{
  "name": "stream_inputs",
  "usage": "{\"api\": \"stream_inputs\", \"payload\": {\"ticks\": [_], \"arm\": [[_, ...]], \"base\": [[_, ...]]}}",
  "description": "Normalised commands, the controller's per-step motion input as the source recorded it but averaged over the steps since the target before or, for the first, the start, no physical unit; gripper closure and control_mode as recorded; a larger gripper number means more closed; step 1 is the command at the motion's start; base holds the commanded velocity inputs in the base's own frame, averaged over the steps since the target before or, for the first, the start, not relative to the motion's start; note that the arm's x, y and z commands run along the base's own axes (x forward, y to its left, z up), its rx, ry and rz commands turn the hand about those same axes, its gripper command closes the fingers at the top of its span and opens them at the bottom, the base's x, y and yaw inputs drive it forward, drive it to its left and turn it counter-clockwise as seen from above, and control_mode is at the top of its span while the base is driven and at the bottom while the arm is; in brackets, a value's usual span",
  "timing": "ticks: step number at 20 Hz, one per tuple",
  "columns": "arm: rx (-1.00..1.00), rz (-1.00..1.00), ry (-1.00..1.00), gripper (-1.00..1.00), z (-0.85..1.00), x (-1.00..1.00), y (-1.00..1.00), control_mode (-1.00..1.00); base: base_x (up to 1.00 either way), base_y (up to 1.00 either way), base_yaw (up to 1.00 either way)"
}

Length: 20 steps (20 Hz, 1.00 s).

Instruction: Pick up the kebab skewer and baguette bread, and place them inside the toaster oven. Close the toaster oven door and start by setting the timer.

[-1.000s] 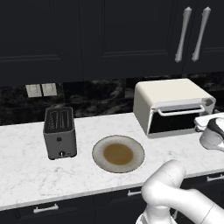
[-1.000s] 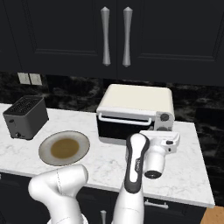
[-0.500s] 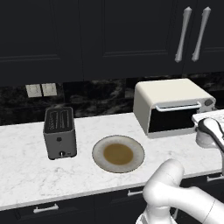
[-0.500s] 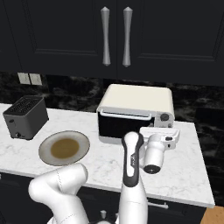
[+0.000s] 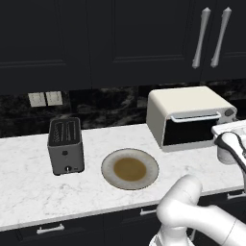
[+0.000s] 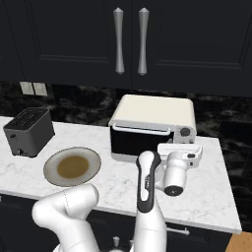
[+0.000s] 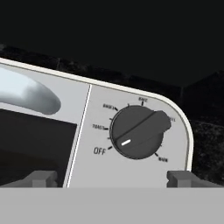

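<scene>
With toaster oven door (image 5: 188, 130) shut, gripper (image 7: 112, 178) faces knob (image 7: 139, 131) on toaster oven (image 6: 153, 129), fingertips spread wide either side, apart from it. Plate (image 5: 130, 168) bare; skewer and baguette probably inside oven. Knob pointer near OFF: timer likely unset.

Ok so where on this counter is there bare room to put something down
Bare marble lies left of the grey toaster, along the front edge before the plate, and between plate and toaster oven. It is crowded at the oven's right front, where the pincer hangs.
</scene>
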Motion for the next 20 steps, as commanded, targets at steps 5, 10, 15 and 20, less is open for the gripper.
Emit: {"api": "stream_inputs", "payload": {"ticks": [5, 10, 15, 20], "arm": [[0.00, 0.00, 0.00, -1.00, 0.00, -0.29, -0.08, -1.00], [0.00, 0.04, 0.01, -1.00, 0.00, -0.20, -0.20, -1.00], [0.07, 0.27, 0.17, -1.00, -0.20, -0.03, -0.32, -1.00], [0.09, 0.24, 0.04, -1.00, -0.39, 0.00, -0.32, -1.00]], "base": [[0.00, 0.00, 0.00], [0.00, 0.00, 0.00], [0.00, 0.00, 0.00], [0.00, 0.00, 0.00]]}}
